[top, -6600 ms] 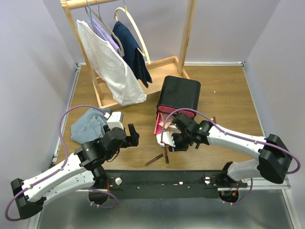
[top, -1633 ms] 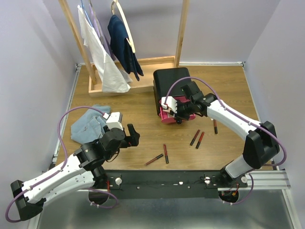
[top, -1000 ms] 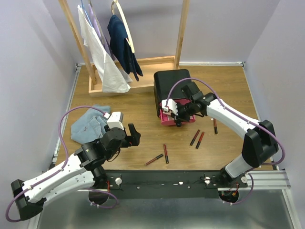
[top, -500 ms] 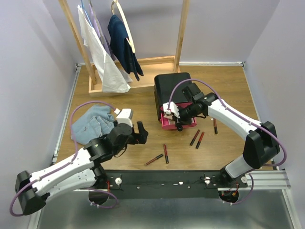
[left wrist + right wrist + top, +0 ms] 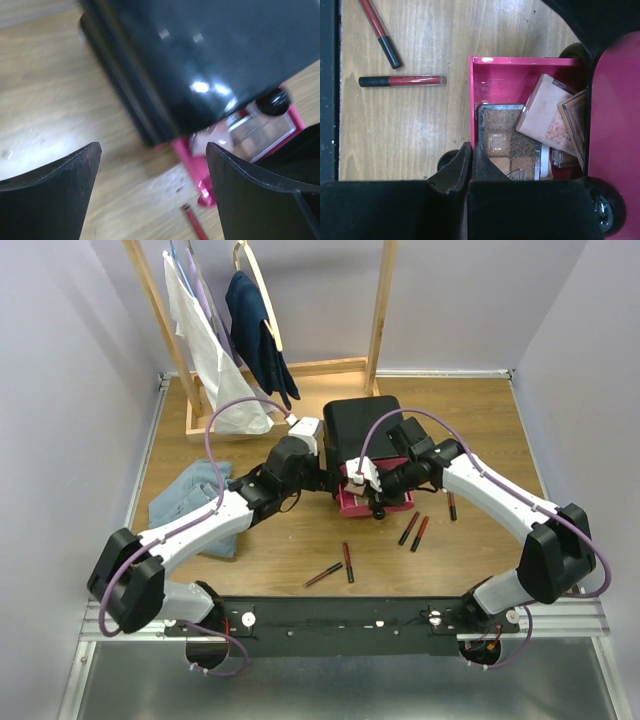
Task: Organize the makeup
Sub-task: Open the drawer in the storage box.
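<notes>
The right claw (image 5: 471, 150) is pinched narrow on the pink drawer (image 5: 520, 75) wall, palettes (image 5: 507, 145) inside. The left claw (image 5: 152, 147) is wide at 8 o'clock of the black box (image 5: 365, 425). Lip tubes (image 5: 347, 562) lie at 6 o'clock. A hard pull may tip the drawer out.

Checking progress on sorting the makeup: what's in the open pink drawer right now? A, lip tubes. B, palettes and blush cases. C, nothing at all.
B: the right wrist view shows a brown palette and pinkish blush cases inside the pink drawer, while the lip tubes lie outside on the table.
</notes>
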